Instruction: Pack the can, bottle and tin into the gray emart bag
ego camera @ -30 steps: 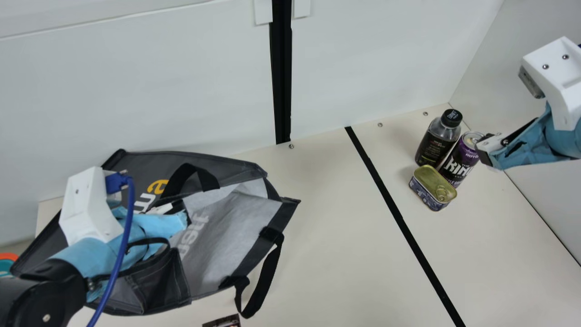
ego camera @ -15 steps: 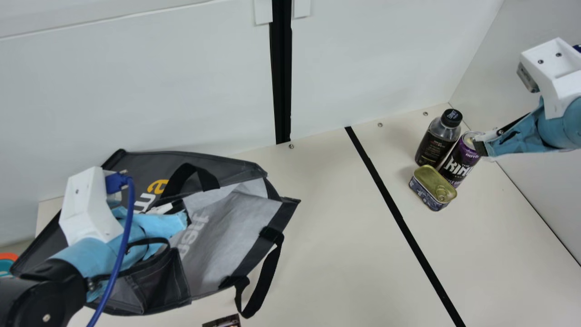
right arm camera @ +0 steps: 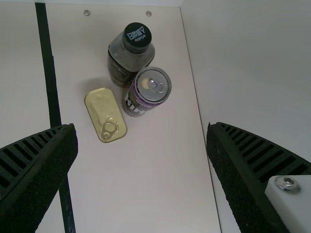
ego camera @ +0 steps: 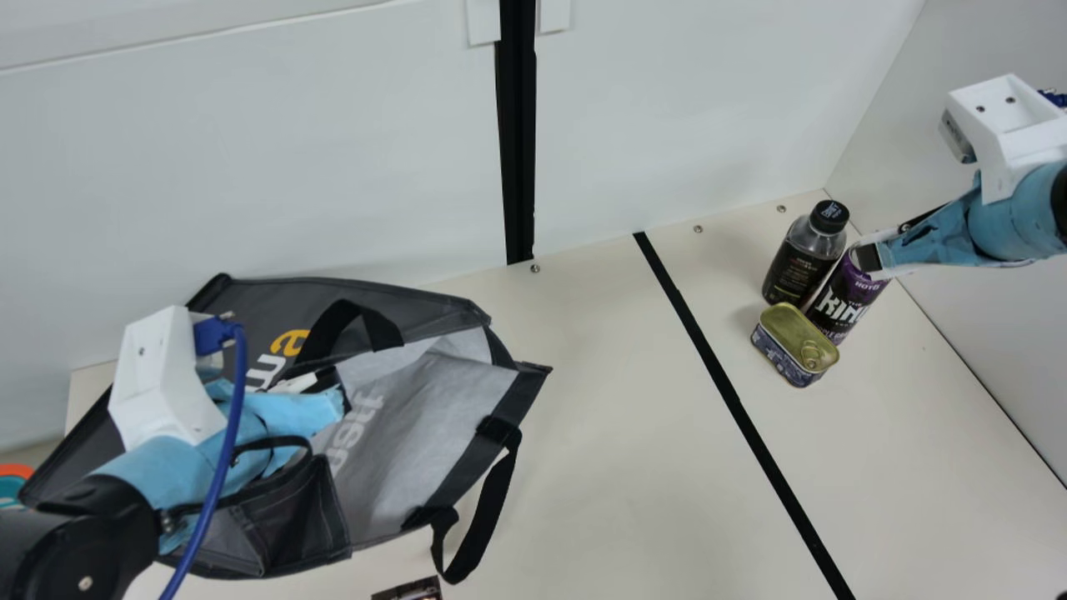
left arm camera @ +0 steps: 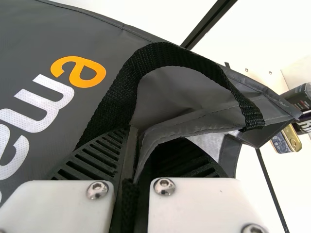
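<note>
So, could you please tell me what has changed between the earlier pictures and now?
The right gripper has moved toward the main view's left and slightly up in it, and now overlaps the top of the can there. Nothing was newly grasped or let go. The left gripper stayed shut on the bag; the bottle and tin stayed put, too.

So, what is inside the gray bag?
The gray bag's pale lining shows at the opening. Deeper inside is covered by its side panel and my left arm, so I cannot tell.
</note>
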Robot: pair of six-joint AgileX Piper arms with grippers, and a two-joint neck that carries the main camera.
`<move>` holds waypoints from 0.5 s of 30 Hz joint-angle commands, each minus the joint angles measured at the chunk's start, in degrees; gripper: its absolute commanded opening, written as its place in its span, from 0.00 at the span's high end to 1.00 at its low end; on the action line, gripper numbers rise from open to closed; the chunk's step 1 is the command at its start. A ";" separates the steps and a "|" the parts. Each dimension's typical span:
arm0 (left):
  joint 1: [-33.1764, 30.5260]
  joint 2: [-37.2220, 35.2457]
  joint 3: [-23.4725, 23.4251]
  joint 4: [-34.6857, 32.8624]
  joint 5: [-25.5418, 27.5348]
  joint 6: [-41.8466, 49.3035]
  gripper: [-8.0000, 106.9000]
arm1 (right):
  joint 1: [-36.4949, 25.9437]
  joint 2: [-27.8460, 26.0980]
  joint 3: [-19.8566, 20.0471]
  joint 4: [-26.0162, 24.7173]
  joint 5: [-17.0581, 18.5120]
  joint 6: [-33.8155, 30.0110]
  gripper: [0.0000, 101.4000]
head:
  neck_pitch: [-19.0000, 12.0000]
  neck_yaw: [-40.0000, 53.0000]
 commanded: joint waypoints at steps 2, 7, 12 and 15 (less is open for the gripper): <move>0.00 0.00 0.00 0.00 0.00 0.00 0.84 | -0.07 1.25 -0.72 0.15 0.04 0.37 0.10 | -1.30 -0.05; 0.00 0.00 0.00 0.00 0.00 0.00 0.84 | -0.06 3.72 -2.28 0.34 0.04 0.79 0.10 | -1.30 -0.05; 0.00 0.00 0.00 0.00 0.00 0.00 0.84 | -0.07 6.09 -3.55 0.66 0.04 0.99 0.10 | -1.30 -0.05; 0.00 0.00 0.00 0.00 0.00 0.00 0.84 | -0.17 7.52 -4.34 0.86 0.04 0.97 0.10 | -1.30 -0.05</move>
